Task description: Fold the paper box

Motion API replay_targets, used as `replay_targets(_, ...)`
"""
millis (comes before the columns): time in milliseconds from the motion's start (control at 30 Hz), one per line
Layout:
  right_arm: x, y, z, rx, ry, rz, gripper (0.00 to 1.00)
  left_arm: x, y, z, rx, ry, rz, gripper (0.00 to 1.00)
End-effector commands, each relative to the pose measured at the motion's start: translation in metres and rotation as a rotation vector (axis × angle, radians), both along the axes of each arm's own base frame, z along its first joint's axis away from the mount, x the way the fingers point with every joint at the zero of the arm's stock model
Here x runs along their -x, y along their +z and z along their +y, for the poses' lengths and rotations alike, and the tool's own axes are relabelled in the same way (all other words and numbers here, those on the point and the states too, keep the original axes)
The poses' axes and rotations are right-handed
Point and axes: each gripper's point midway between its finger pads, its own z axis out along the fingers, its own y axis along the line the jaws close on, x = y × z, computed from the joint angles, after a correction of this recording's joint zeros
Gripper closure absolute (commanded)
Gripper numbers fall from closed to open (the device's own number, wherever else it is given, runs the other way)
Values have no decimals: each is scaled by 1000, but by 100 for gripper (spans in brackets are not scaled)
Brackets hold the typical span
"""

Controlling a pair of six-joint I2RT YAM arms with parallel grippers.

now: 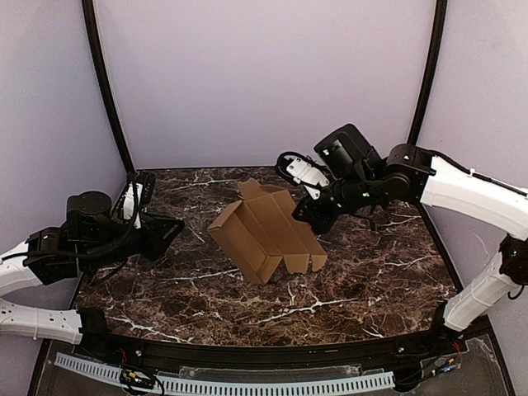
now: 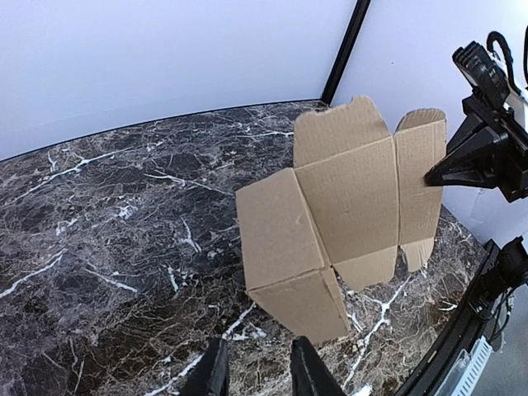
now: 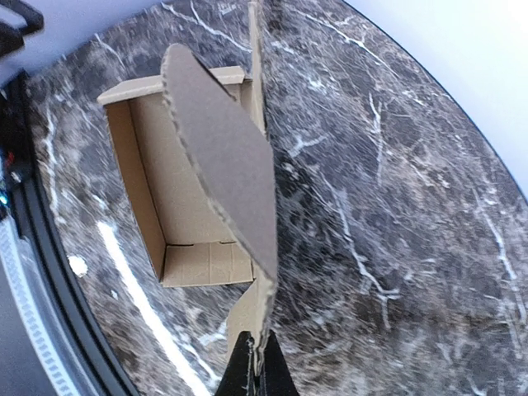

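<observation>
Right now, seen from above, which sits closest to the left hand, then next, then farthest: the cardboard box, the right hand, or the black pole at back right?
1. The paper box, mid-table, just right of the left hand.
2. The right hand, beyond the box, pinching its flap.
3. The black pole, in the back right corner.

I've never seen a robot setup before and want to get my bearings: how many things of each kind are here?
Brown cardboard paper box: 1
Robot grippers: 2, the left gripper and the right gripper
Dark marble-look table: 1
Total: 4
</observation>
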Motion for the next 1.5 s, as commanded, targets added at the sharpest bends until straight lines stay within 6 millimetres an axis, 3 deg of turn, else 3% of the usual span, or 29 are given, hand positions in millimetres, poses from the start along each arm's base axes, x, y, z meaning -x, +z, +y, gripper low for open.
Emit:
replay_targets(0,-5,-10,-26,340,103,-201,100,-1,-9,8,-50,23,-11,74)
replay_targets(200,-3,-22,-28,665,318,-429,100,-3,-9,7,-54,22,-20,74)
replay_targets(467,-14,-28,-21,876,426,-496,100,-2,-18,6,-57,23,-5,74)
replay_targets(900,9,-101,11,868,492,-378,100,-10,-46,-4,-90,40,28,74)
replay_targets(1067,14,-114,15,842,466,-355,100,-18,-62,-11,-108,58,40,76)
replay_targets(1333,29,-135,25,786,450,-316,100,-25,-84,-40,-101,23,89,80)
replay_targets(1467,35,-136,31,761,441,-316,86,-29,-90,-46,-113,20,93,80)
